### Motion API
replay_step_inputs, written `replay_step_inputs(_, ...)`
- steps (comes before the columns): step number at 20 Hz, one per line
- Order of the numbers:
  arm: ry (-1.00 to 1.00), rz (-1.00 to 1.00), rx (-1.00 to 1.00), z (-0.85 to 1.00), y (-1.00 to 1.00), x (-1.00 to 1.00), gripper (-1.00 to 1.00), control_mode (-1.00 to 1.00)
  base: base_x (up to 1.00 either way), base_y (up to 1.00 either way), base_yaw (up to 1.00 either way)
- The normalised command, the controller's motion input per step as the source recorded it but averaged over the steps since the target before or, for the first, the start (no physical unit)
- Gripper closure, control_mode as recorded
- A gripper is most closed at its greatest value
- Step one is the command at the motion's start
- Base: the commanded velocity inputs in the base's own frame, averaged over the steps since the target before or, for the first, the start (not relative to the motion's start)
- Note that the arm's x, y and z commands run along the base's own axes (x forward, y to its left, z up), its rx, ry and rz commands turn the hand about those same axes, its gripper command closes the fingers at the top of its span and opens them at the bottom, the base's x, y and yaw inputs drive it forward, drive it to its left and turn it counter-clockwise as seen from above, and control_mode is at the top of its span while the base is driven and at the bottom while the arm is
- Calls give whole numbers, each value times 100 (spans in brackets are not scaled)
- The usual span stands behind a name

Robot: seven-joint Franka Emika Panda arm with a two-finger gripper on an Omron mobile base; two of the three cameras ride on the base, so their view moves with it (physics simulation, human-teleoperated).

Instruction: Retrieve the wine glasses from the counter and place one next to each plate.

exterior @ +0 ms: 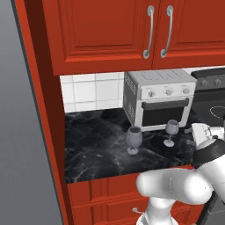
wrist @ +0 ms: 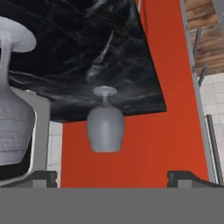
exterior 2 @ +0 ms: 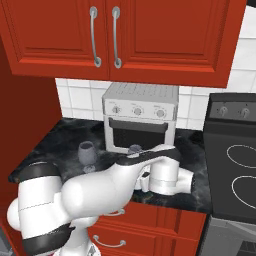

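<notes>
Two smoky-grey wine glasses stand upright on the black marble counter [exterior: 96,149] in front of a toaster oven. One wine glass [exterior: 134,139] is to the left, the other wine glass [exterior: 171,131] to the right. My hand [exterior: 201,130] hovers low over the counter just right of the right glass, pointing left. The hand view is rolled upside down. There my gripper [wrist: 114,177] is open with nothing between its tips; the near glass [wrist: 13,118] looms at the left edge and the far glass [wrist: 105,129] sits centred but well away. The plates are out of view.
A white toaster oven [exterior: 158,99] stands at the back of the counter, close behind the glasses. A black stove [exterior 2: 232,160] adjoins on the right. Red upper cabinets [exterior: 110,30] hang overhead, a red side panel [exterior: 44,110] closes the left end, and red drawers [exterior 2: 150,220] lie below.
</notes>
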Motion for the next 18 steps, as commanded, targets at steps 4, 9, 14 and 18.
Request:
replay_step_inputs(4,7,-1,2,-12,0,24,-100,-100,0,0,0)
replay_step_inputs(9,12,0,8,-27,0,18,-100,-100,0,0,0)
replay_step_inputs(14,10,0,9,-19,-6,16,-100,-100,0,0,0)
replay_step_inputs(18,2,-1,11,-7,-27,2,-100,-100,0,0,0)
